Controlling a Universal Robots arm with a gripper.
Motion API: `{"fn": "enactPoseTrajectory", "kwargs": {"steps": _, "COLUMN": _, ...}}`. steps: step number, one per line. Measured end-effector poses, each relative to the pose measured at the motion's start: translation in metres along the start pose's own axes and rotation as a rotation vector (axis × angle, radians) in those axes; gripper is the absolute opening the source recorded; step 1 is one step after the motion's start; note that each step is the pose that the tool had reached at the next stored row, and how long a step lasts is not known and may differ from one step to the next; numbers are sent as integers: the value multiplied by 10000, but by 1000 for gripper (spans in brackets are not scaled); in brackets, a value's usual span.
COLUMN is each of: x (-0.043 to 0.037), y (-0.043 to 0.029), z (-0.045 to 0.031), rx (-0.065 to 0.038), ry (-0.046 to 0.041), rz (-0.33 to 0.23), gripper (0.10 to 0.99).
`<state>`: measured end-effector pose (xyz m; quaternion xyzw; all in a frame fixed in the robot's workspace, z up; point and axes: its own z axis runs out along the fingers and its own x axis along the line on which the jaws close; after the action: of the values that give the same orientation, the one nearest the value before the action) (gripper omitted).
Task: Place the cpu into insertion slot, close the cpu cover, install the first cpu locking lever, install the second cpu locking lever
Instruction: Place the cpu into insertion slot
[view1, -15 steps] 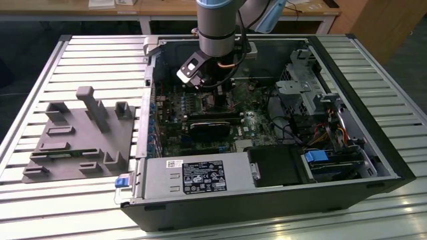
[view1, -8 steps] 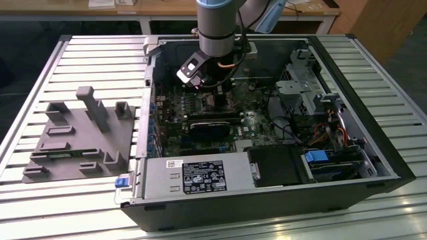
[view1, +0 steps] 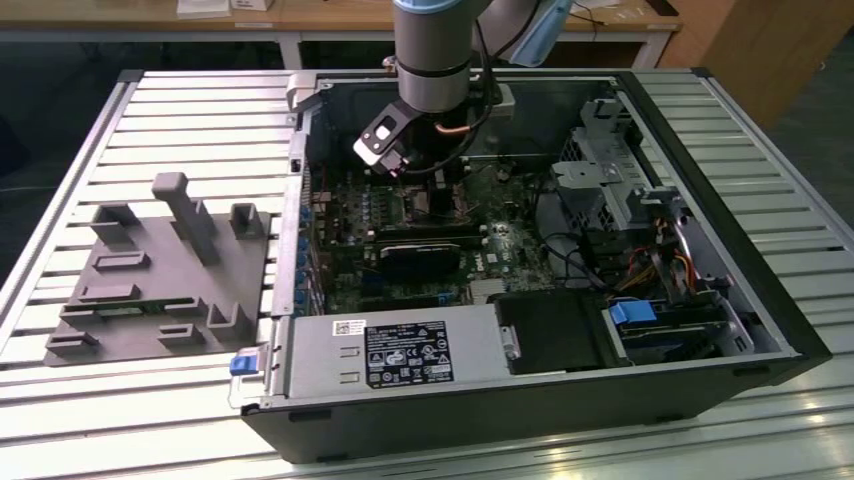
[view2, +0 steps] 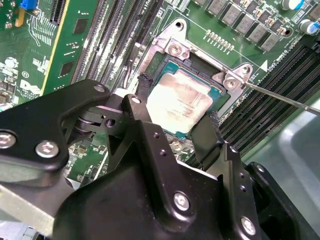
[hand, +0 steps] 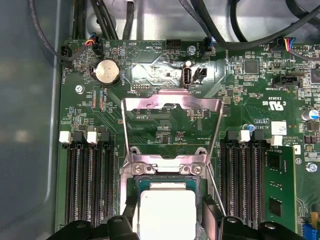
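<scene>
The cpu (view2: 180, 102) (hand: 167, 212), a small square chip with a silvery top, lies flat in the insertion slot (view2: 200, 60) (hand: 165, 180) on the green motherboard. My gripper (view2: 177, 102) (hand: 168, 216) (view1: 434, 195) is down over it, open, with one black finger beside each of two opposite edges. The cpu cover (hand: 150, 102), a thin metal frame with a square window, is flipped back and standing up off the board beyond the slot. A thin locking lever (view2: 285, 97) (hand: 215, 187) sticks out unlatched beside the slot.
Long black memory slots (hand: 90, 185) (hand: 245, 180) flank the slot. A coin battery (hand: 107, 72) and cables (hand: 100, 20) lie beyond the cover. The case holds a black heatsink block (view1: 414, 255), a grey power supply (view1: 400, 360) and a drive cage (view1: 627, 190). A grey fixture (view1: 160, 270) stands outside.
</scene>
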<state>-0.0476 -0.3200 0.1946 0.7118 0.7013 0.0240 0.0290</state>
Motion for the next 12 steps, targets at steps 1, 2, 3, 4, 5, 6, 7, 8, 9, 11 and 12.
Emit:
{"fn": "enactPoseTrajectory", "kwargs": {"steps": 1, "x": 0, "y": 0, "z": -1, "rx": 0, "ry": 0, "rz": 0, "gripper": 612}}
{"fn": "enactPoseTrajectory", "kwargs": {"steps": 2, "x": 0, "y": 0, "z": -5, "rx": 2, "ry": -3, "rz": 0, "gripper": 612}}
{"fn": "enactPoseTrajectory", "kwargs": {"steps": 3, "x": 0, "y": 1, "z": -12, "rx": 1, "ry": -2, "rz": 1, "gripper": 612}}
{"fn": "enactPoseTrajectory", "kwargs": {"steps": 4, "x": 0, "y": 2, "z": -24, "rx": 0, "ry": -1, "rz": 1, "gripper": 612}}
{"fn": "enactPoseTrajectory", "kwargs": {"steps": 5, "x": 0, "y": 3, "z": -38, "rx": 0, "ry": -1, "rz": 1, "gripper": 612}}
{"fn": "enactPoseTrajectory", "kwargs": {"steps": 6, "x": 0, "y": 4, "z": -55, "rx": 0, "ry": -1, "rz": 1, "gripper": 612}}
{"fn": "enactPoseTrajectory", "kwargs": {"steps": 7, "x": 0, "y": 5, "z": -71, "rx": -1, "ry": 0, "rz": 1, "gripper": 612}}
{"fn": "enactPoseTrajectory", "kwargs": {"steps": 8, "x": 0, "y": 6, "z": -87, "rx": 0, "ry": -1, "rz": 1, "gripper": 612}}
{"fn": "enactPoseTrajectory", "kwargs": {"steps": 9, "x": 0, "y": 7, "z": -98, "rx": 1, "ry": -1, "rz": 1, "gripper": 612}}
{"fn": "enactPoseTrajectory", "kwargs": {"steps": 11, "x": 0, "y": 8, "z": -99, "rx": -1, "ry": 1, "rz": 1, "gripper": 612}}
{"fn": "enactPoseTrajectory", "kwargs": {"steps": 12, "x": 0, "y": 8, "z": -100, "rx": -2, "ry": 2, "rz": 1, "gripper": 612}}
